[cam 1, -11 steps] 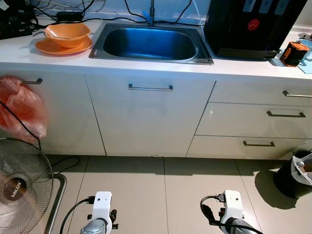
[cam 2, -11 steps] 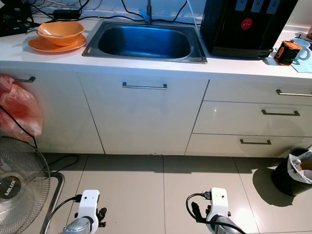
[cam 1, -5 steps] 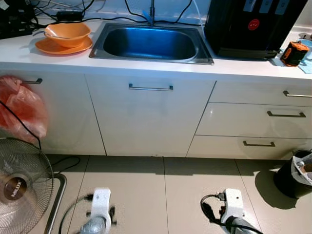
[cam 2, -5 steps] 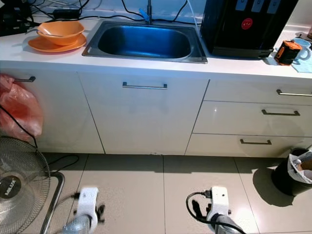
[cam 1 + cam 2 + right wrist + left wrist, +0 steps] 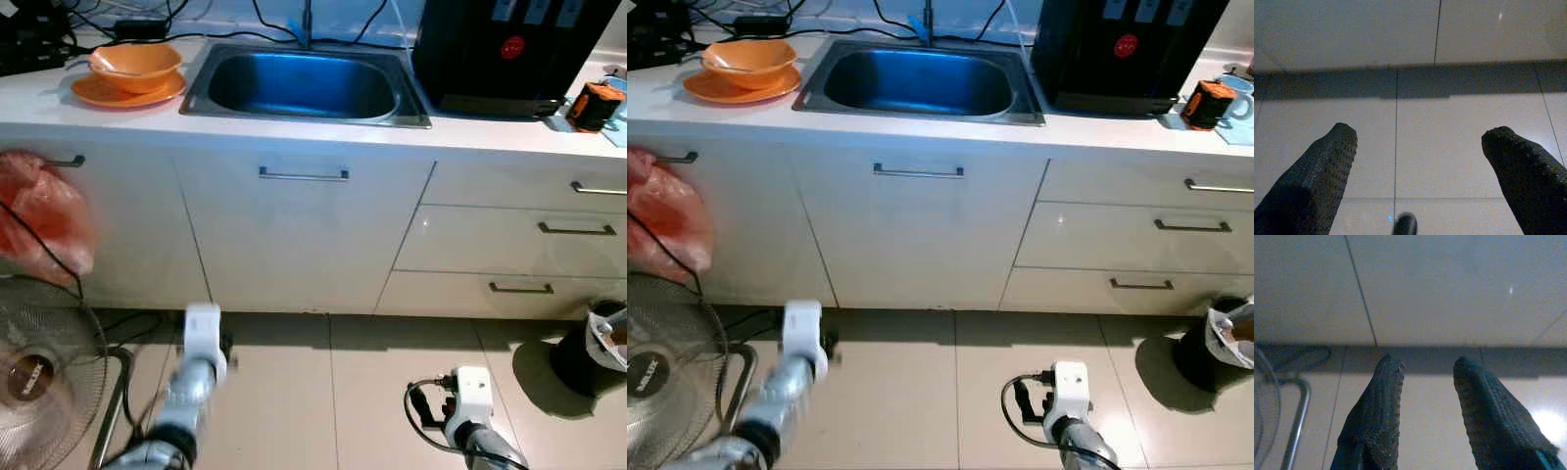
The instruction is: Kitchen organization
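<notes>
An orange bowl (image 5: 135, 67) sits on an orange plate (image 5: 127, 95) at the left of the white counter, beside the steel sink (image 5: 304, 115). My left arm (image 5: 191, 392) is lifted, blurred, reaching toward the foot of the white cabinets. In its wrist view the left gripper (image 5: 1427, 364) is open and holds nothing, pointing at the dark gap under the cabinet doors. My right arm (image 5: 470, 406) hangs low over the floor tiles. The right gripper (image 5: 1422, 134) is open wide, with nothing between its fingers.
A black water dispenser (image 5: 509, 54) and an orange-and-black tape measure stand right of the sink. Drawers (image 5: 578, 228) fill the right side; a door with a bar handle (image 5: 303, 175) is under the sink. A fan (image 5: 39, 372), red bag (image 5: 44, 220) and bin (image 5: 598, 348) flank the floor.
My left arm has swung up and forward from low over the floor toward the cabinet base. The right arm has barely shifted.
</notes>
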`<state>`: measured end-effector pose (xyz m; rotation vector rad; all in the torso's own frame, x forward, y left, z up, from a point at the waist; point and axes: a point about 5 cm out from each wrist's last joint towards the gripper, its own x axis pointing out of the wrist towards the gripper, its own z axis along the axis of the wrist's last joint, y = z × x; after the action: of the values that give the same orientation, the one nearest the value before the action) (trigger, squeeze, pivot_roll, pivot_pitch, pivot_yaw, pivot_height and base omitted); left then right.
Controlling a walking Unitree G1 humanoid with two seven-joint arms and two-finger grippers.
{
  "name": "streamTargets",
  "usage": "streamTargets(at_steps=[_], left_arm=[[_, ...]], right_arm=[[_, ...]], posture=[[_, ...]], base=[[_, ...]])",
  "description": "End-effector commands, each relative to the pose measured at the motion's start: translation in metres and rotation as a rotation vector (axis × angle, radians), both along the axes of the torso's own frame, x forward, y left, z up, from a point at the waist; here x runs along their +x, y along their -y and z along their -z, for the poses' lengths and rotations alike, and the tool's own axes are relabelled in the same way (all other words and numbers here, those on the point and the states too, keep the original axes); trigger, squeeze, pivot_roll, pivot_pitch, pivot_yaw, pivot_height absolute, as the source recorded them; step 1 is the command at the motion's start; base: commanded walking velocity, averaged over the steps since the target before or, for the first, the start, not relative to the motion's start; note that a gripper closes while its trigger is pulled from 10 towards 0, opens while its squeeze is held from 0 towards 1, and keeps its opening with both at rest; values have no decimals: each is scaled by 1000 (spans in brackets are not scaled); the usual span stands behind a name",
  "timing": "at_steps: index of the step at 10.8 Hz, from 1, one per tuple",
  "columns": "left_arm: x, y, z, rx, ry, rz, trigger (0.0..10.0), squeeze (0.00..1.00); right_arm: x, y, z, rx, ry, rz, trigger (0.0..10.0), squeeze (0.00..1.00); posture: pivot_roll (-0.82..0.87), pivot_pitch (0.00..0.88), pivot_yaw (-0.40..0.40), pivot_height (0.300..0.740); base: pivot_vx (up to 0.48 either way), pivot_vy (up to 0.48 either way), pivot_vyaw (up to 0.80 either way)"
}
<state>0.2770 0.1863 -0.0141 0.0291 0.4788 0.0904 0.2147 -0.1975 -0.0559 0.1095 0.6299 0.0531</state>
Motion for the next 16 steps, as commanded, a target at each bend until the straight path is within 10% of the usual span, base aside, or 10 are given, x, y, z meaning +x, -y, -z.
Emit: streamTargets(at_steps=[1,3,6,11,16], left_arm=[[10,2,-11,-1,67,-8,10000,0],[47,5,-61,5,315,19,10000,0],[81,16,-139,-8,655,39,10000,0],[80,31,-228,35,981,103,10000,0],[69,47,-223,38,942,133,10000,0]], right_arm=[[56,-7,-40,-13,177,-15,10000,0],[127,-20,-131,0,585,-37,10000,0],[158,-32,-209,13,903,-68,10000,0],[156,-43,-250,20,1097,-89,10000,0],[143,-52,-244,43,1102,-94,10000,0]], posture=[[45,0,-52,740],[30,0,-44,740],[32,0,-47,740],[40,26,-57,740],[38,51,-56,740]], base=[[0,0,0],[0,0,0],[0,0,0],[0,0,0],[0,0,0]])
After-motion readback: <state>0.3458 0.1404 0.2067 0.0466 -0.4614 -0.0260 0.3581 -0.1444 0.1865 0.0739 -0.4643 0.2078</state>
